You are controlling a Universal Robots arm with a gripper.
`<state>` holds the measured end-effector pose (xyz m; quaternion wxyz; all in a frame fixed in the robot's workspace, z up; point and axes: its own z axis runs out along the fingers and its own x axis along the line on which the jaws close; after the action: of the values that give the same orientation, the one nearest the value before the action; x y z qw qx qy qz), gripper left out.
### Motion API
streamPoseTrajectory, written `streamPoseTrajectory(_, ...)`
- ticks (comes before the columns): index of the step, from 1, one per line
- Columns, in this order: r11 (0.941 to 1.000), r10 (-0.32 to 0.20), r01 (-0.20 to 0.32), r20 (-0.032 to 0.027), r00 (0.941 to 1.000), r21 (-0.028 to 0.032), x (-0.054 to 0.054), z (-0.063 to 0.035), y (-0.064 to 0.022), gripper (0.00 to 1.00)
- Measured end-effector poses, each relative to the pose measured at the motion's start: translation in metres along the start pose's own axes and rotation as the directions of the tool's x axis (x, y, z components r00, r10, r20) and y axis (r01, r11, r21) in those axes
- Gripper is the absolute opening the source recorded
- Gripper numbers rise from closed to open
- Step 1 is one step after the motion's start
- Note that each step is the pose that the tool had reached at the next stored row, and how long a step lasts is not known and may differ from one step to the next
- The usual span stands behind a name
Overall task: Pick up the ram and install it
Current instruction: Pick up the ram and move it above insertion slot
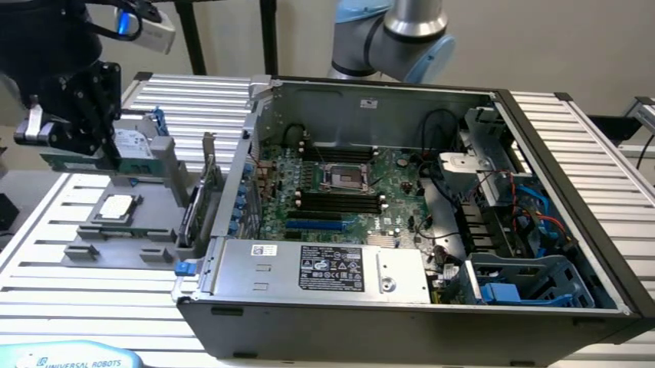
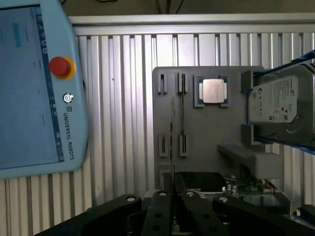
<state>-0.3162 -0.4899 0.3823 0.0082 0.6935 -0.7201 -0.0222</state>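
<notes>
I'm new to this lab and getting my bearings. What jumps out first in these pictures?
The open computer case sits mid-frame in the exterior view, its green motherboard laid bare. At that view's left, the black gripper hangs above a grey tray, seemingly clamped on a thin green ram stick. In the wrist view, a control pendant with a red button stands out.

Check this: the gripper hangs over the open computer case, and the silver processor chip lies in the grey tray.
Wrong on one point: the gripper hangs over the grey tray, beside the open computer case, as the exterior view shows. The silver processor chip does lie in the tray.
</notes>
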Motion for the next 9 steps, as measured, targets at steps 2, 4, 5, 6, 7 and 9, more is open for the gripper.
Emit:
streamPoseTrajectory(2,1.0,0.0,0.0,0.0007,1.0,0.0,-0.001,-0.0076,-0.0091,0.13)
streamPoseTrajectory(4,1.0,0.0,0.0,0.0019,1.0,-0.0002,-0.001,-0.0142,-0.0178,0.13)
streamPoseTrajectory(5,1.0,0.0,0.0,0.0028,1.0,-0.0002,-0.001,-0.0173,-0.0221,0.13)
streamPoseTrajectory(6,1.0,0.0,0.0,0.0037,1.0,-0.0002,-0.001,-0.0206,-0.0266,0.13)
streamPoseTrajectory(7,1.0,0.0,0.0,0.0048,1.0,-0.0002,-0.002,-0.0236,-0.031,0.13)
streamPoseTrajectory(9,1.0,0.0,0.0,0.0075,1.0,-0.0003,-0.002,-0.0291,-0.0398,0.13)
